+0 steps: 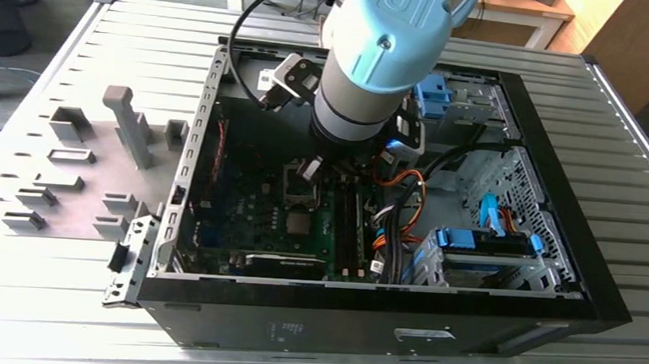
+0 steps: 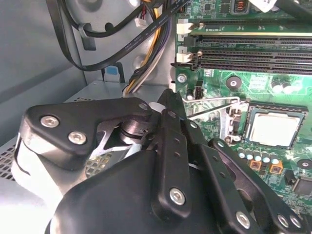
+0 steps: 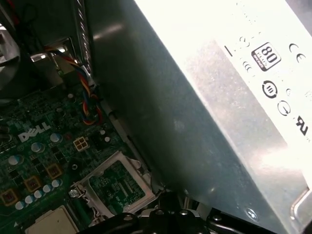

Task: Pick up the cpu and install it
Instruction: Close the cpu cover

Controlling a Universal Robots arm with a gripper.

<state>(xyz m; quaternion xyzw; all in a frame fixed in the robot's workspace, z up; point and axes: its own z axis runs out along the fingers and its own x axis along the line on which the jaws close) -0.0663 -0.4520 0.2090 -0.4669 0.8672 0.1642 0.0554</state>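
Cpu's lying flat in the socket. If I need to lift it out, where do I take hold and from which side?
Take the cpu by two opposite thin edges, coming straight down from above. It lies flat, silvery top up, inside the dark frame of the socket, so a sideways approach is probably blocked and only the edges offer a hold.

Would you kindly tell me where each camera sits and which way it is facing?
Exterior view: off the arm, looking down into the open computer case on the slatted table; the arm reaches in.
Second wrist view: on the arm, looking past the black pincer at the motherboard and the cpu.
First wrist view: on the arm, facing the grey power-supply box and motherboard; the pincer's edge shows.
Shared: both wrist views show the cpu and open socket frame.
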